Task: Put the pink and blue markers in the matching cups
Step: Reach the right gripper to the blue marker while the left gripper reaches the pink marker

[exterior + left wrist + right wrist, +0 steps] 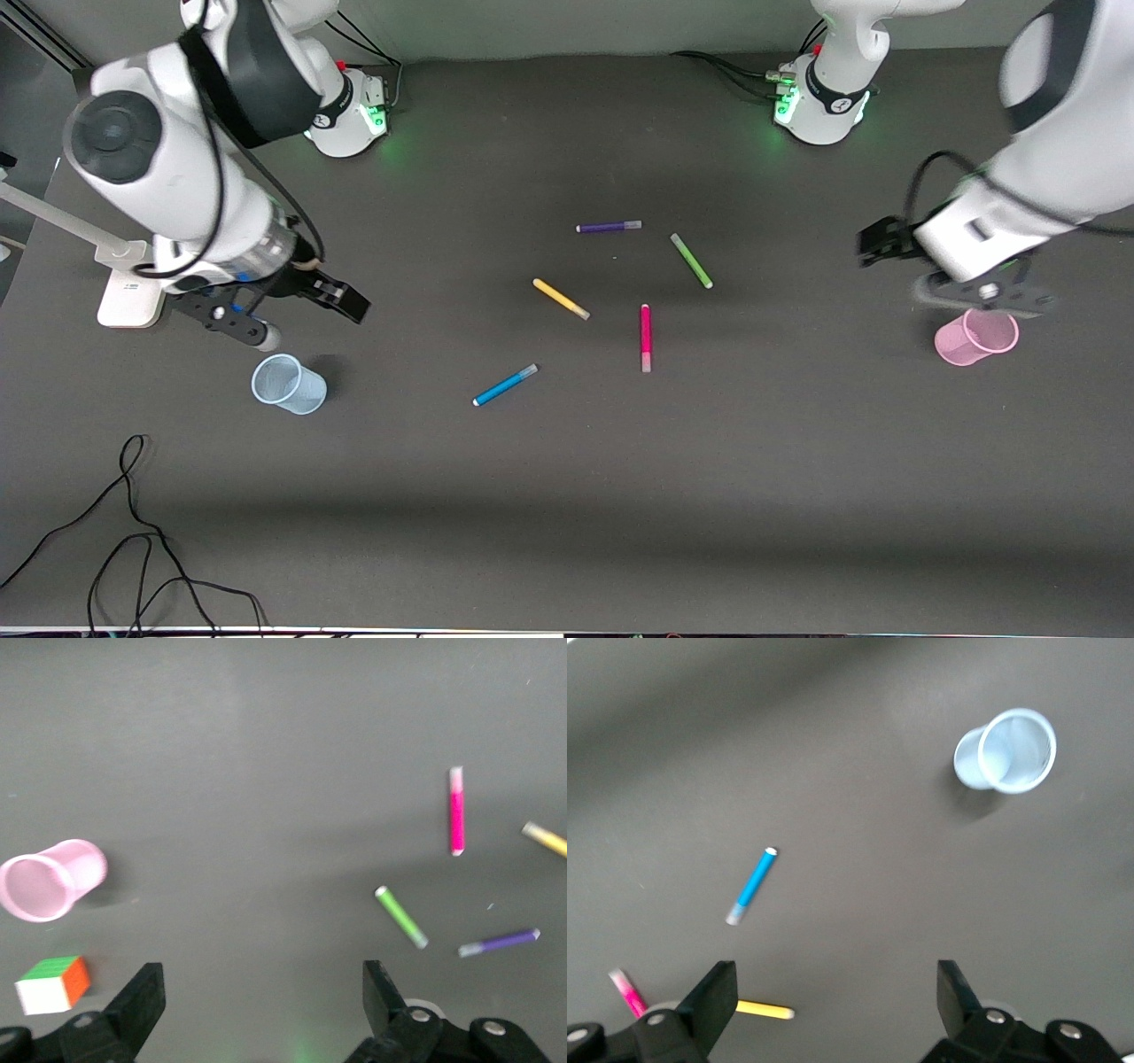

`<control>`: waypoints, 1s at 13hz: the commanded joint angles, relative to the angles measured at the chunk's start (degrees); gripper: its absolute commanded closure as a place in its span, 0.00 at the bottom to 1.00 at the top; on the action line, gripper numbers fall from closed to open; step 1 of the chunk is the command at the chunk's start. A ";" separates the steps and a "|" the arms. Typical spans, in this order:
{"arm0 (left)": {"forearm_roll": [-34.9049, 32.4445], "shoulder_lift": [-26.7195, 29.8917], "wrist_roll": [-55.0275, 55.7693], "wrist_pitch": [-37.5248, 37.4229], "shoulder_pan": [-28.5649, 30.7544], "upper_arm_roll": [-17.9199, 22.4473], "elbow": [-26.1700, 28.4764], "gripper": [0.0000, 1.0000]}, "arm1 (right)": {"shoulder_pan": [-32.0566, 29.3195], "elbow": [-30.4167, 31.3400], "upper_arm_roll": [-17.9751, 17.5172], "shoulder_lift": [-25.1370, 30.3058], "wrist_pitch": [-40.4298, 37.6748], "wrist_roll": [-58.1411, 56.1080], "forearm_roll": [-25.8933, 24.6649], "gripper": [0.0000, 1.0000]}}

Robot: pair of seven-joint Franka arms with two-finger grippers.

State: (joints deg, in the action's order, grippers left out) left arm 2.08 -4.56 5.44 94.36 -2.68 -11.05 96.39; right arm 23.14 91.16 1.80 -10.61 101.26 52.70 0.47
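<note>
The pink marker [645, 337] and the blue marker [505, 385] lie flat mid-table, apart from each other. The pale blue cup [288, 384] stands toward the right arm's end, the pale pink cup [974, 337] toward the left arm's end. My right gripper [297, 315] hangs open and empty above the table beside the blue cup. My left gripper [930, 270] hangs open and empty high above the table, off to the side of the pink cup. The left wrist view shows the pink cup [51, 879] and pink marker [456, 811] past the open left gripper [264, 997]. The right wrist view shows the blue cup [1007, 750] and blue marker [753, 885] past the open right gripper [837, 1001].
A yellow pen [560, 299], a green pen [691, 260] and a purple pen [609, 227] lie mid-table, farther from the front camera than the two markers. A colour cube [53, 983] sits beside the pink cup. A white stand [128, 292] and loose cables [133, 532] are at the right arm's end.
</note>
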 commanded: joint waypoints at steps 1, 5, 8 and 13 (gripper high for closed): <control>0.21 -4.56 10.26 4.41 -6.36 0.41 0.29 0.01 | 2.26 -7.30 0.57 -6.68 -0.63 10.64 0.85 0.00; -0.49 -13.00 15.39 12.75 -11.64 0.42 0.30 0.01 | 5.51 -14.15 0.66 -14.33 -0.54 25.13 3.13 0.00; -0.50 -18.80 20.20 19.61 -14.28 0.42 0.38 0.01 | 7.25 -15.57 0.48 -16.98 0.59 33.59 3.31 0.00; -0.58 -28.38 23.03 29.45 -18.85 0.50 0.29 0.03 | 12.72 -15.40 0.48 -21.81 7.10 45.71 3.13 0.00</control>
State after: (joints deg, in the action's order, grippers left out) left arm 1.97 -30.16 26.58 120.80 -19.83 -11.35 97.18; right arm 34.70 77.89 1.66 -29.45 106.97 93.77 3.01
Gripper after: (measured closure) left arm 0.022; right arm 0.000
